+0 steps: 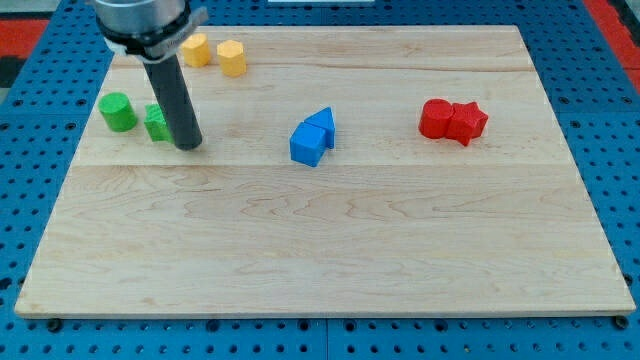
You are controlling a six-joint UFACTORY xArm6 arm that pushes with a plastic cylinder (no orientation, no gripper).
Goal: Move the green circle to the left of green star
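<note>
The green circle [118, 111] is a short cylinder near the board's left edge in the upper left. The green star [155, 123] sits just to its right, partly hidden behind my rod. My tip [189, 146] rests on the board just right of the green star, touching or nearly touching it. The circle and star stand a small gap apart.
Two yellow blocks [196, 49] [232, 58] sit near the top edge above the rod. A blue cube [307, 145] and blue triangle [320, 125] touch at the middle. Two red blocks [436, 118] [467, 122] touch at the right. The wooden board [320, 240] lies on blue pegboard.
</note>
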